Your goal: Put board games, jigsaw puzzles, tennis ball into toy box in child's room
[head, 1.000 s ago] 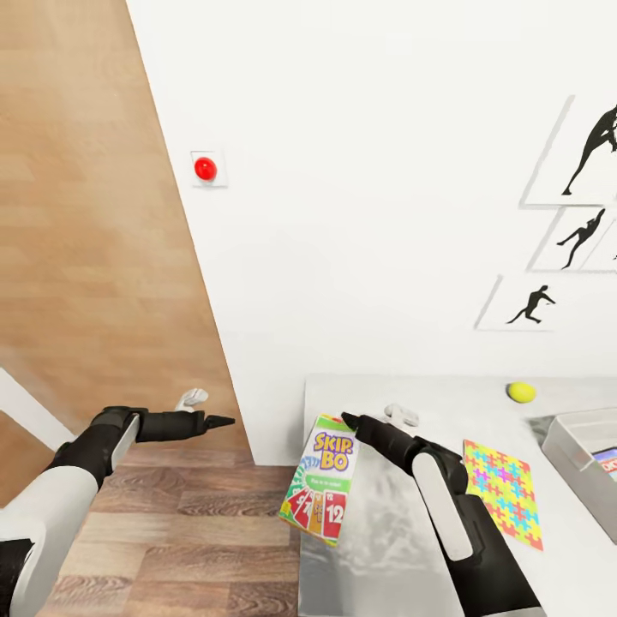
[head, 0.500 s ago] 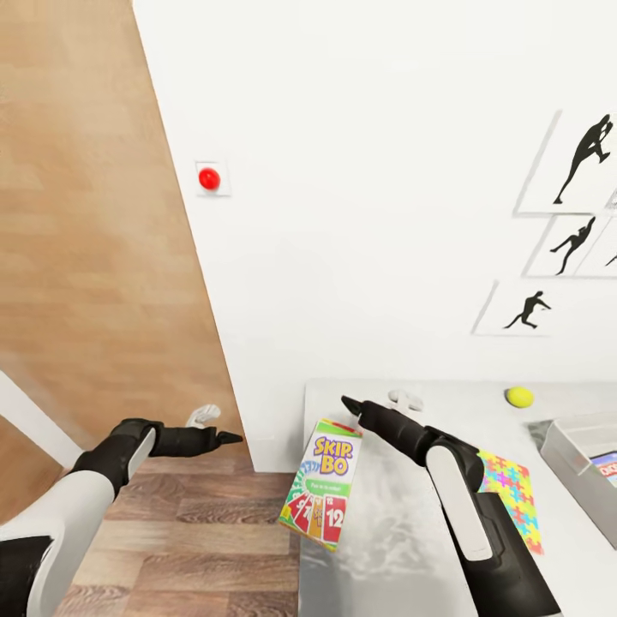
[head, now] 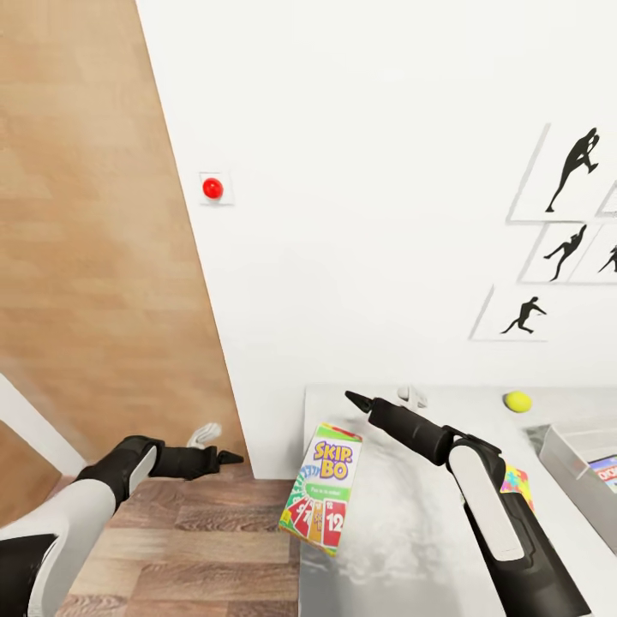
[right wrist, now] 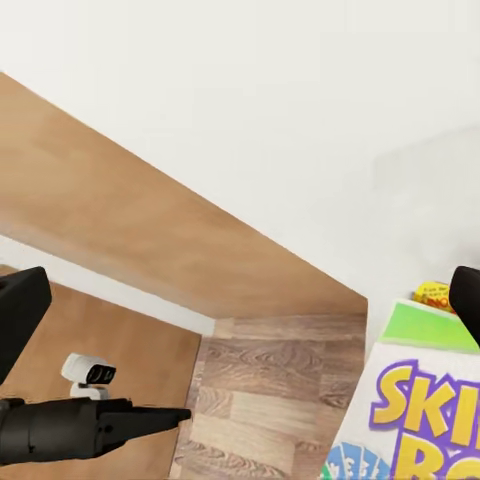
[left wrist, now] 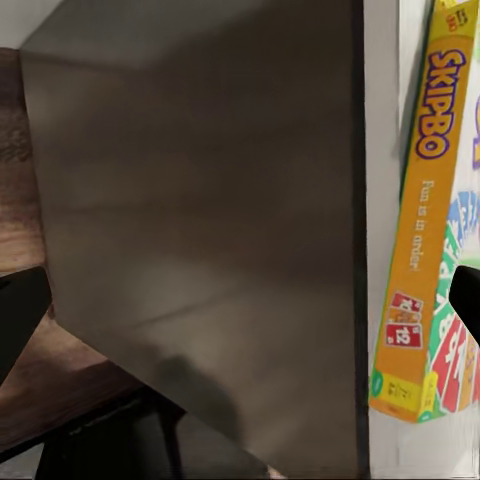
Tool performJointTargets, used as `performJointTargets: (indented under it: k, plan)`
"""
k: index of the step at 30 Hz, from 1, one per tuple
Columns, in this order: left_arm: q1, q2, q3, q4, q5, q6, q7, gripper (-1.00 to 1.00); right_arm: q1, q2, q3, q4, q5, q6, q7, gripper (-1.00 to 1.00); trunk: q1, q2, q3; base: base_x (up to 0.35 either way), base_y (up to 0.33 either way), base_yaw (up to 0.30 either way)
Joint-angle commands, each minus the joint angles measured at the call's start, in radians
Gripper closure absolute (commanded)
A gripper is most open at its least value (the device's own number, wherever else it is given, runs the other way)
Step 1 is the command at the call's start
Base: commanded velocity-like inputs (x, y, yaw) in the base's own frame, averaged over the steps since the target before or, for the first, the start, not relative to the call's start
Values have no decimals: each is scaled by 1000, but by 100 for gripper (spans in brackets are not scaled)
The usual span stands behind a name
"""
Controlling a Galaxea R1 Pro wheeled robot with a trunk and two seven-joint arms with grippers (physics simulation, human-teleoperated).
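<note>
From the head camera I see the card game box [head: 321, 488], green-orange-red with "SKIP-BO" on the cover, lying flat on the near left end of the table [head: 403, 548], one side hanging over the table's left edge above the wood floor [head: 197, 548]. My right gripper [head: 356, 398] is up above the table's far left corner, just beyond the box's far end and clear of it, not touching. Its tips look drawn to a single point there, but in the right wrist view a dark fingertip [right wrist: 20, 315] sits at each side of the frame with a wide gap between, so I read it as spread apart, holding nothing. That same view looks down past the box's top end [right wrist: 420, 410] to the floor and my other arm.

My left gripper [head: 231, 458] hangs over the floor to the left of the table, level with the box's far end, a clear gap between them. The left wrist view has dark fingertips [left wrist: 20, 310] at both frame edges, spread wide and empty, aimed at the table's end panel [left wrist: 200, 250], with the box's orange side [left wrist: 420, 220] beside it.

Further right on the table: the yellow-green ball [head: 517, 401] near the wall, a corner of the puzzle [head: 517, 480] mostly hidden behind my right forearm, and the grey bin [head: 570, 454] at the right edge with something colourful inside, too cropped to name.
</note>
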Motion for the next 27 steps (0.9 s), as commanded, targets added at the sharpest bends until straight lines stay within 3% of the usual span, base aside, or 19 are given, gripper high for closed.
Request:
performJointTargets:
  k: [1,14,22,27]
  plan:
    - [-1,0,6,7,3,10,-1,-100,-1,-1,0,0,1,3,4,-100,1,-2,0,0,0,0]
    - [-1,-6,15,28,9,14,-29,-100,-1,-4,0,1,-21,5,22,-100,1,-2,19,0,0,0]
    - [-1,-7,15,27,9,14,-91,-100,-1,-6,-2,1,-60,13,175,-100,1,-2,21,0,0,0]
    - [-1,-7,15,27,9,14,-119,-100,4,-5,-3,0,-63,30,221,-100,16,-30,9,0,0,0]
